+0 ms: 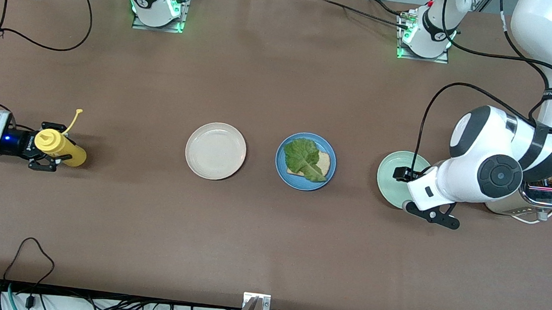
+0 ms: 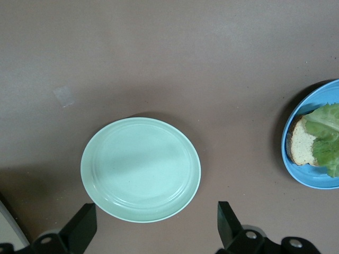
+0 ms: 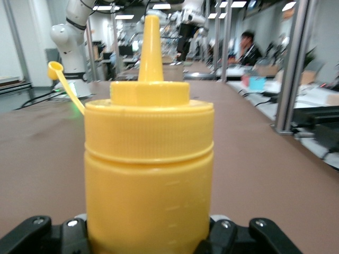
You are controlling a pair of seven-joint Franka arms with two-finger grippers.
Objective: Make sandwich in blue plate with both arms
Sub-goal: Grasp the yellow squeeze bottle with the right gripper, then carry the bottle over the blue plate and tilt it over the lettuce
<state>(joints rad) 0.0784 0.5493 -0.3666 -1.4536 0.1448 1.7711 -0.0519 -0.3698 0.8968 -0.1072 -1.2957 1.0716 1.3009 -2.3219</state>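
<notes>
Brown table (image 1: 258, 234), lettuce-topped blue plate (image 1: 281, 167)

Even overhead light, bright, no harsh glare on the brown table (image 1: 272, 84). Soft shadow beside the mint-green plate (image 2: 141, 168). Green glow at both arm bases. Yellow bottle (image 3: 149, 174) close-up slightly soft; room past it blurred.

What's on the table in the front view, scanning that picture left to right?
Right gripper closing around the yellow squeeze bottle → beige-white plate → blue plate with bread and lettuce → mint-green plate → toaster.
</notes>
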